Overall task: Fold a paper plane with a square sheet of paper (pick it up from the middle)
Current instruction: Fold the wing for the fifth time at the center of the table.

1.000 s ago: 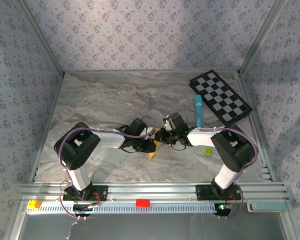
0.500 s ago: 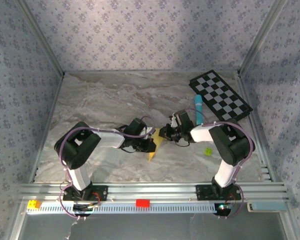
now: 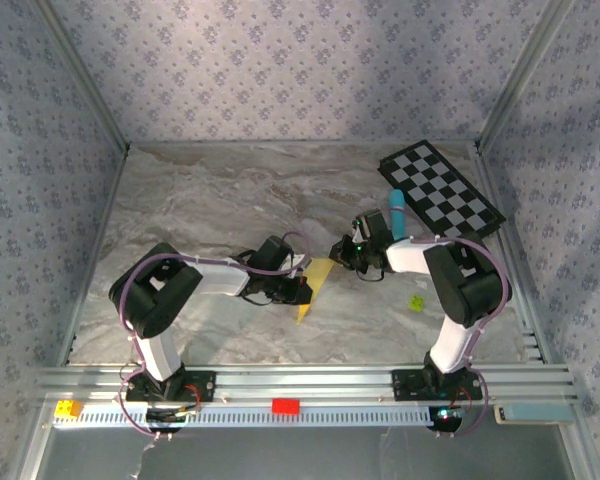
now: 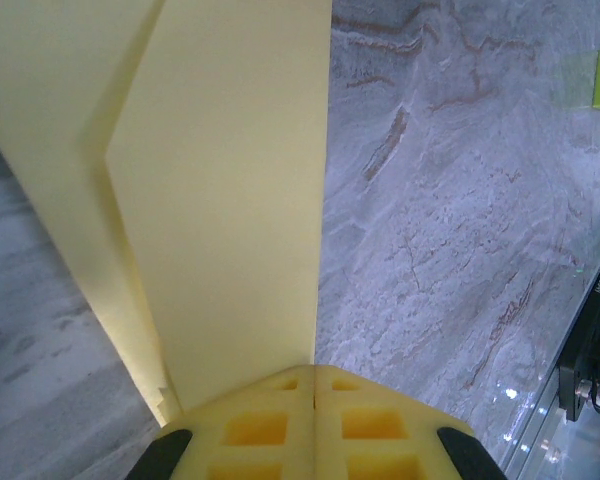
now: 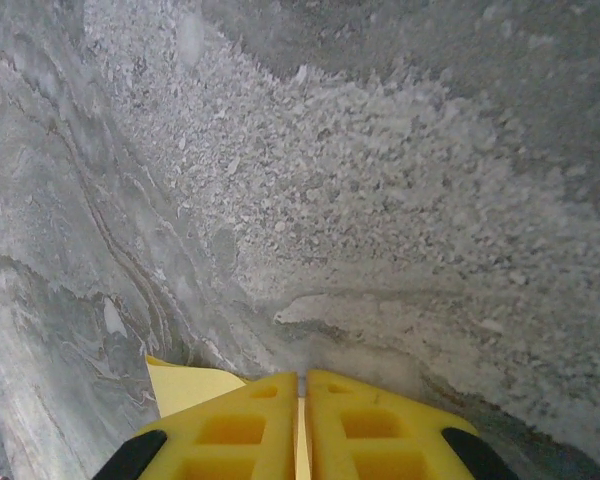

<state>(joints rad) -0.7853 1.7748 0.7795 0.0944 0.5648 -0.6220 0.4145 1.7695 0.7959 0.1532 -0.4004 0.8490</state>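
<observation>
The square sheet of paper (image 3: 317,281) is a creased yellow wedge at mid-table, between the two grippers. My left gripper (image 3: 301,291) is at its left side and is shut on it. In the left wrist view the folded paper (image 4: 220,200) rises from the closed fingertips of the left gripper (image 4: 314,368), with one layer offset behind the other. My right gripper (image 3: 341,252) is at the wedge's far right tip. In the right wrist view the right gripper (image 5: 302,375) is slightly open, with a thin yellow sliver in the slit between its jaws. A corner of the paper (image 5: 190,386) pokes out to their left.
A black-and-white checkered board (image 3: 441,195) lies at the back right, and a light-blue marker (image 3: 395,222) lies beside the right arm. A small yellow-green piece (image 3: 417,301) lies in front of the right forearm. Patterned walls enclose the marble table (image 3: 210,200).
The right gripper has shifted back and to the right as its arm swung round, so more of the yellow wedge shows. The left arm has stayed put.
</observation>
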